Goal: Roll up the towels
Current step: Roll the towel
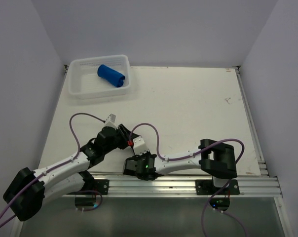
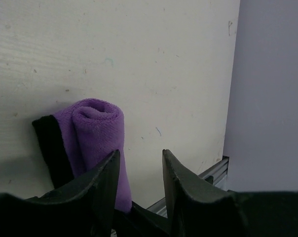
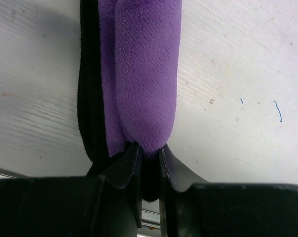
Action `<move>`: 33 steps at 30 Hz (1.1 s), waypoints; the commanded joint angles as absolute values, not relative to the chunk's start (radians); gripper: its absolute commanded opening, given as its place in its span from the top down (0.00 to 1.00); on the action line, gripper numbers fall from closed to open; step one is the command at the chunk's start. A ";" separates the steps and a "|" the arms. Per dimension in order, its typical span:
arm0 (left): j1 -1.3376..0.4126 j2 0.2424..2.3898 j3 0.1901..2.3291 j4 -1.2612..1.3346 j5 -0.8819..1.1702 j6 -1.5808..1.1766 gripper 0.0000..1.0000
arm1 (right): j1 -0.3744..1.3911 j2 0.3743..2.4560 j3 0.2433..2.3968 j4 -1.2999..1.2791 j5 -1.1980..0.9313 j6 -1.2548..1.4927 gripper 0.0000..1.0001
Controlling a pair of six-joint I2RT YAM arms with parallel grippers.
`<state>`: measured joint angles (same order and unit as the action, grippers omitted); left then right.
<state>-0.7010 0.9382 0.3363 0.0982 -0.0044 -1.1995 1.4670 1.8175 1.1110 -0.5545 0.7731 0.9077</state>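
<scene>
1. Purple towel [image 3: 146, 74] lies on the table [image 1: 188, 113] close to the near edge. It is wound into a tight roll with its dark edge [image 2: 50, 148] running along one side. From overhead the two arms hide it.
2. Blue towel [image 1: 111, 76] is a finished roll inside the white basket [image 1: 82, 81] at the far left corner, well apart from the arms.
3. Right claw [image 3: 148, 149] is nearly closed, its two tips pinching the near end of the purple roll.
4. Left claw [image 2: 140, 154] stands partly open with nothing between its tips; only bare table shows in the gap. One finger sits right beside the roll's side, but I cannot tell whether it touches the cloth.
5. Step in hand, as I judge it: the second towel's roll is about done and the work is at tidying or securing it. The task looks close to its end.
6. Next move likely calls for keeping the roll from springing loose. Either the left claw takes the other end so both lift it together, or the right claw lets go gently. If the roll is to join the blue one, it must be carried across the table to the basket with a firm pinch. Soft cloth unwinds easily when held at one end.
</scene>
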 commanded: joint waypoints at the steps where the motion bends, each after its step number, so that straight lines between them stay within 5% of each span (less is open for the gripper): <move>1: -0.707 0.976 0.304 0.284 0.092 -1.241 0.57 | 1.463 1.835 1.144 -0.594 0.828 0.953 1.00; 27: -0.722 1.176 0.098 0.759 0.098 -1.374 0.66 | 1.453 1.769 1.046 -0.474 0.784 0.943 1.00; 33: -0.752 1.209 0.124 0.680 0.035 -1.315 0.67 | 1.454 1.763 1.039 -0.465 0.781 0.940 1.00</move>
